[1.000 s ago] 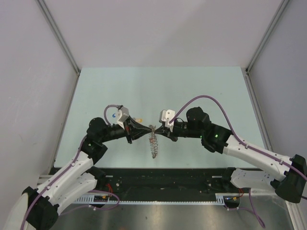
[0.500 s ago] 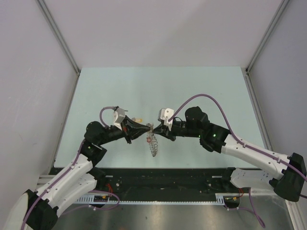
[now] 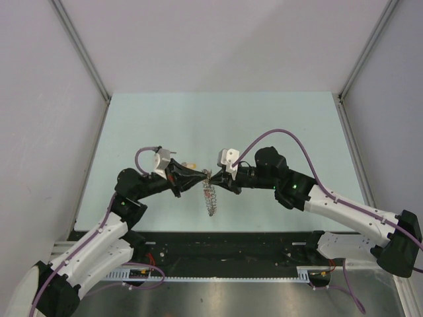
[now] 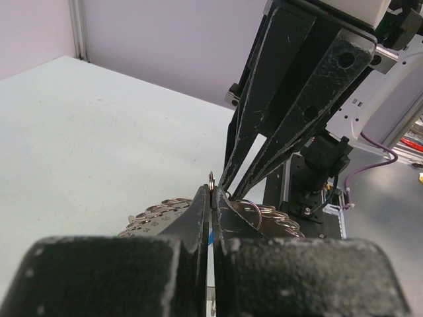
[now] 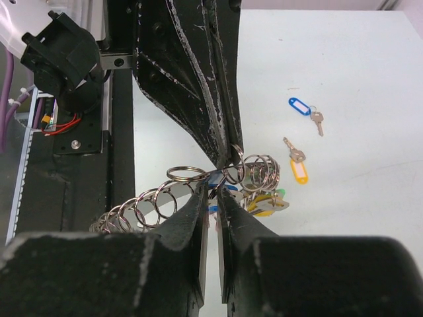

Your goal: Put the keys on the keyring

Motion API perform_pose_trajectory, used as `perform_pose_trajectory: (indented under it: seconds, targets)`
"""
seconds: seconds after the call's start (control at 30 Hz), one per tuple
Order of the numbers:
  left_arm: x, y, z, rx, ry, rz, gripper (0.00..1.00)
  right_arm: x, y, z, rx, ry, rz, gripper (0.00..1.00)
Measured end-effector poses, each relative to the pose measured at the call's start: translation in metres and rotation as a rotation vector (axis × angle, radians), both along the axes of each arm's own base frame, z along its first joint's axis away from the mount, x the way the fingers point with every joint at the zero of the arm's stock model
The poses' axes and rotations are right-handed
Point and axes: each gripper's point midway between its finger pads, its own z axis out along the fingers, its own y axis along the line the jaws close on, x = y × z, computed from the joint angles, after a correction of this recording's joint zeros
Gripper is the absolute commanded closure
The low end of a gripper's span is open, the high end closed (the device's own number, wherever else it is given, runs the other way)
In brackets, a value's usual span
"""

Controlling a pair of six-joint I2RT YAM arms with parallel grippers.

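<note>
Both arms edged upward; left pincer (image 4: 211, 190) pinches the grey coiled keyring (image 3: 211, 198), right pincer (image 5: 213, 193) closed beside it, grip unclear.

The keyring (image 3: 210, 198) was a string of silver wire loops held up above the pale tabletop (image 5: 344, 66), trailing down toward the near edge. Its top loop was pinched in the fingertips of the left hand (image 5: 232, 153). A bunch of keys (image 5: 263, 200) with yellow and green tags hung from the upper loops. A blue tag (image 5: 213, 179) sat in the slit between the right hand (image 5: 213, 191) fingertips. Two loose keys lay flat nearby: a blue-tagged key (image 5: 299, 105) and a yellow-tagged key (image 5: 299, 172).
</note>
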Motion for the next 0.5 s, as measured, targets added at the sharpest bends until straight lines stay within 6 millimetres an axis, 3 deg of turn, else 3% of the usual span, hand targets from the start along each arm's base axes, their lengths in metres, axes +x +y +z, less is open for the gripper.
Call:
perform_pose_trajectory:
  seconds: [0.17, 0.37, 0.5]
  targets:
    - [-0.002, 0.000, 0.003, -0.008, -0.008, -0.010, 0.98, 0.002, 0.000, 0.001, 0.004, -0.001, -0.010, 1.00]
    - [-0.002, 0.000, 0.005, -0.011, -0.019, -0.011, 0.76, 0.004, -0.001, 0.001, 0.002, -0.013, -0.017, 1.00]
    - [-0.001, 0.002, 0.002, 0.007, -0.031, 0.005, 0.68, 0.005, -0.007, -0.009, -0.039, -0.016, -0.036, 1.00]
